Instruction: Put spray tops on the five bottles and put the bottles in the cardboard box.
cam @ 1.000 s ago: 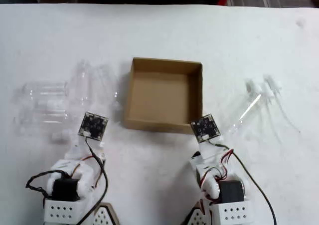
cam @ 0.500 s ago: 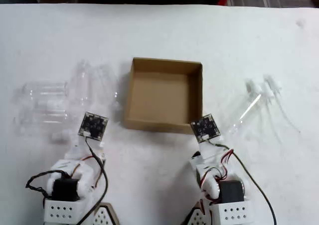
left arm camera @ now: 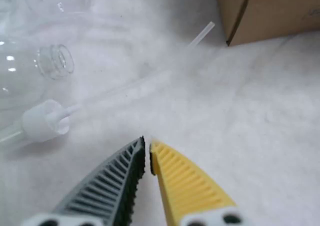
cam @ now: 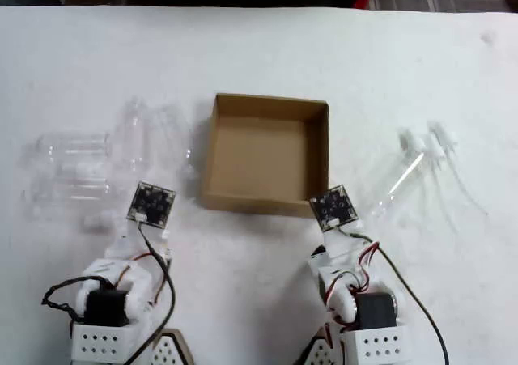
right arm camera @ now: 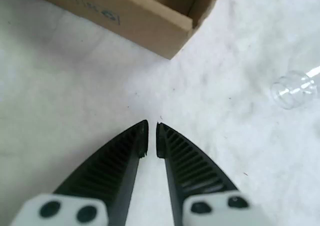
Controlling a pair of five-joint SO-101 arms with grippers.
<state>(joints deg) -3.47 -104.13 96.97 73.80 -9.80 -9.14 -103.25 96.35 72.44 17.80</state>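
1. High view: the cardboard box sits mid-table, open, with nothing in it. Most of the clear bottles lie bunched toward the left edge of the table, with one right of the box, and the spray tops are on both sides. The left arm and right arm both sit at the near edge, either side of the box.

2. Left wrist view: the left gripper is pinched narrow, tips nearly touching, and it's carrying nothing. Just ahead lies one spray top, its dip tube stretched toward the box corner, and an open bottle neck sits beside it.

3. Right wrist view: the right gripper shows only a thin slit and is empty too, over bare table. The box corner is ahead and a bottle mouth is off to the side.

4. My take: no bottle looks capped, so this is the very first step. Next, one claw needs to open wide and pin a bottle while the other feeds a tube into the neck. Clear, round plastic will probably roll.
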